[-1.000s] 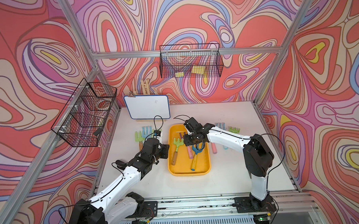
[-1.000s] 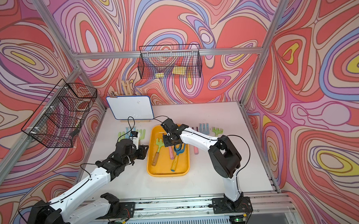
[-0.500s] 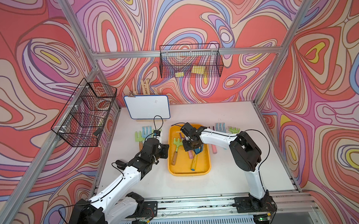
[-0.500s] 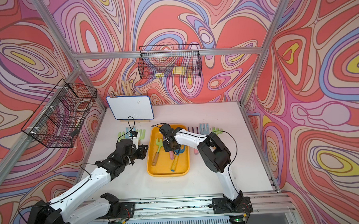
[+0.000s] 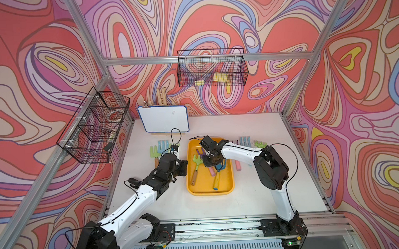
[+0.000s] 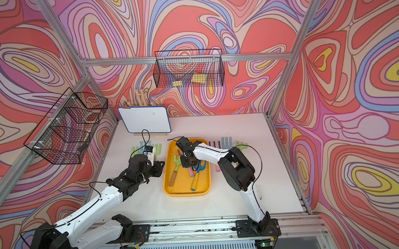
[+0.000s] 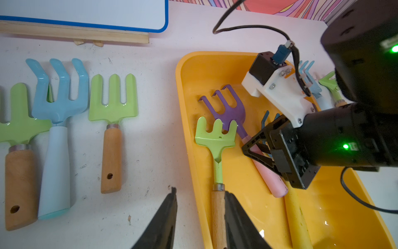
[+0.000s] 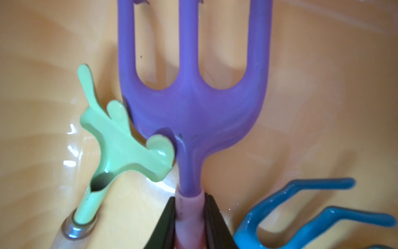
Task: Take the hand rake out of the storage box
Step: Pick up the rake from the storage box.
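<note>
The storage box (image 5: 210, 193) is sitting mid-table, with the left gripper (image 5: 184, 168) hovering at its edge, jaws parted and empty. The right gripper (image 8: 189, 220) is clamping the pink handle of the purple hand rake (image 8: 193, 112), which is resting inside the box and touching a green rake (image 8: 120, 146).

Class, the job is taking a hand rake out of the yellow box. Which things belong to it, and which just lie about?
Job: box; purple rake; right end effector, shut on the purple rake's handle; green rake and blue rake, also boxed.
Lying about: table rakes; whiteboard; baskets.
</note>
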Controlling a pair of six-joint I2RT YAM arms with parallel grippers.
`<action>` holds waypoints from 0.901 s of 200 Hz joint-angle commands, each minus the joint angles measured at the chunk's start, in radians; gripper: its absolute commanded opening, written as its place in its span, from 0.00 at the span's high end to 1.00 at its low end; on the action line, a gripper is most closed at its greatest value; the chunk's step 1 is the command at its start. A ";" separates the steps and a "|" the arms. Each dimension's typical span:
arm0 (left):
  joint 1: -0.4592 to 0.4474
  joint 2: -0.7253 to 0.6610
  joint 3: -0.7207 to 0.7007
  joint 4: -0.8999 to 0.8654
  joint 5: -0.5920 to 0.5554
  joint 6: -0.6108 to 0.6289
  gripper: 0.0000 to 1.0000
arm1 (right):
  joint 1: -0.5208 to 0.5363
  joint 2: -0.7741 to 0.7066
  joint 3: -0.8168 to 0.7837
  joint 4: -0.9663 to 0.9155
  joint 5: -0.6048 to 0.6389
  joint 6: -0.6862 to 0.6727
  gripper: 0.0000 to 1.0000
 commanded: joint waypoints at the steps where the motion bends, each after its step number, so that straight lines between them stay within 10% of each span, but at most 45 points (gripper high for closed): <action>1: -0.003 -0.009 0.013 -0.024 -0.004 0.010 0.59 | 0.006 -0.088 -0.016 -0.017 0.039 0.009 0.81; 180: -0.004 -0.010 0.020 -0.023 0.046 -0.004 0.59 | -0.016 -0.672 -0.307 -0.186 0.349 0.109 0.81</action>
